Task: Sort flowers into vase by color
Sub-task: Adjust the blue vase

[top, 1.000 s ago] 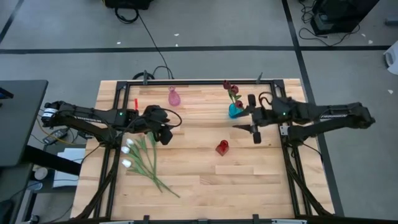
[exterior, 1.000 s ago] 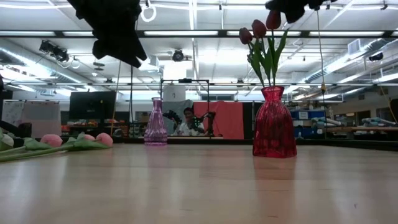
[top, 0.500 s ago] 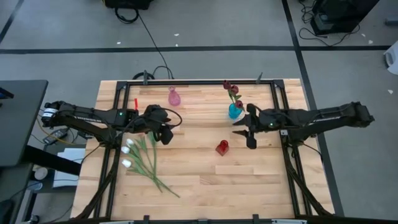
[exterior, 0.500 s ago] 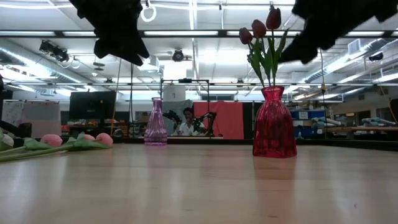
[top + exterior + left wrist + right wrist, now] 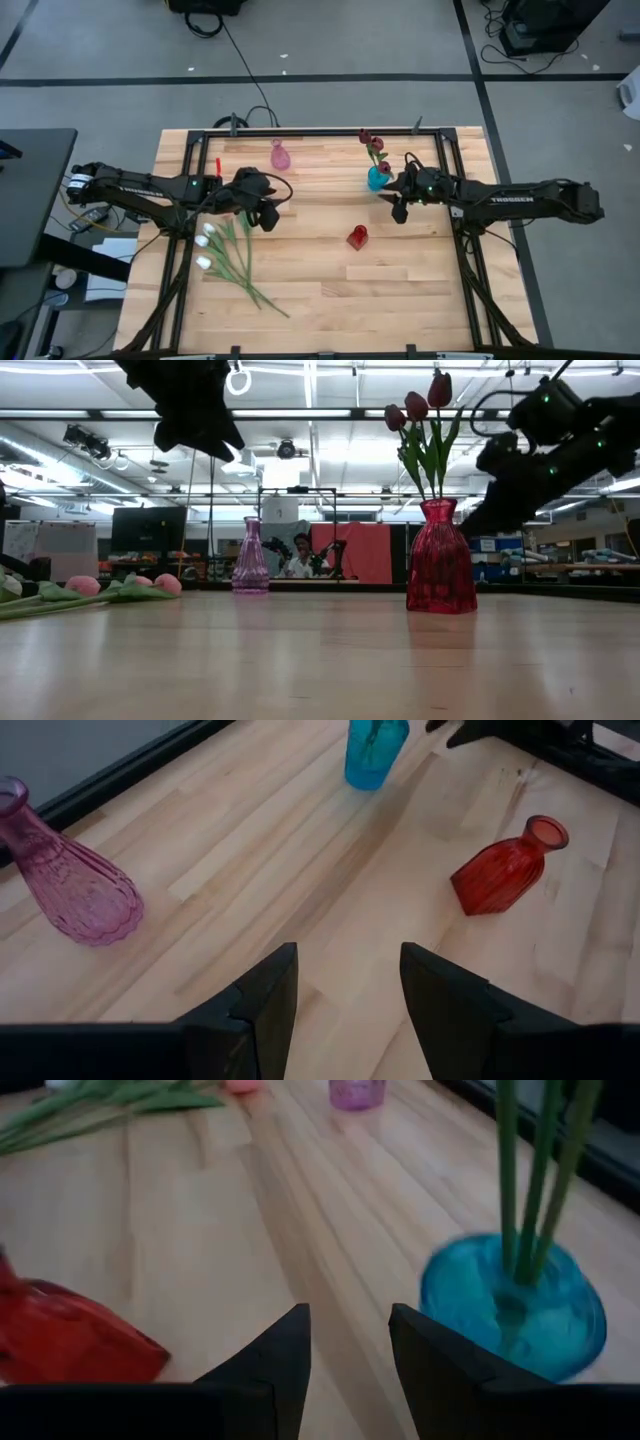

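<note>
Left gripper (image 5: 266, 215): fingers apart with nothing between them, hanging high over the table, well above the loose flowers' heads
Right gripper (image 5: 398, 208): fingers spread and empty, just beside the blue vase, between it and the red vase
Table (image 5: 330, 280): pale wooden planks inside a black frame
Loose flowers (image 5: 228, 255): slim tulips with long green stems and leaves, lying in a bunch on the table's left side – white and pink heads; exact count unclear
Red flowers (image 5: 372, 146): three dark red buds on green stems, standing upright in the blue vase
Vases: three, one of each colour – blue vase (image 5: 378, 179) toward the back right, pink vase (image 5: 280, 156) at the back edge and empty, red vase (image 5: 357, 237) near the middle, also empty
</note>
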`<state>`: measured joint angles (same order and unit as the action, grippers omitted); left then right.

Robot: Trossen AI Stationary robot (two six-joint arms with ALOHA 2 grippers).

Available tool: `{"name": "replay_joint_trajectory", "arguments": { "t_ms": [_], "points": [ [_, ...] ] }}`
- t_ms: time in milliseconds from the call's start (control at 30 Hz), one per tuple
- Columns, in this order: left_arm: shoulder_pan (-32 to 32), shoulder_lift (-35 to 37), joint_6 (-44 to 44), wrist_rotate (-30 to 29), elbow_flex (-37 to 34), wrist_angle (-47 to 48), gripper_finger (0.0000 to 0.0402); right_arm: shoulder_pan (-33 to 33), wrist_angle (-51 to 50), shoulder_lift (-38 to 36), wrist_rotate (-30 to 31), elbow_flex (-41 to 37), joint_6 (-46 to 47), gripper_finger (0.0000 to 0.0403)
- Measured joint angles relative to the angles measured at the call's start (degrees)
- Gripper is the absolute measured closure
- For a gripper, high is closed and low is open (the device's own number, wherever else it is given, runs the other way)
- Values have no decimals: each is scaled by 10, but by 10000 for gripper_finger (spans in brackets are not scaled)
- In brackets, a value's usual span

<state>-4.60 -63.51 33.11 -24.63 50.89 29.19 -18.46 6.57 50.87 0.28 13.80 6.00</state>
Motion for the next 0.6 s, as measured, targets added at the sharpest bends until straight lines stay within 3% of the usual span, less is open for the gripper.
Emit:
{"name": "replay_joint_trajectory", "arguments": {
  "t_ms": [333,600],
  "points": [
    [0,0,-1,-22,0,-2,220,-32,23,104,29,-8,27,252],
    [0,0,1,-22,0,-2,220,-36,96,202,48,-7,29,252]
  ]
}}
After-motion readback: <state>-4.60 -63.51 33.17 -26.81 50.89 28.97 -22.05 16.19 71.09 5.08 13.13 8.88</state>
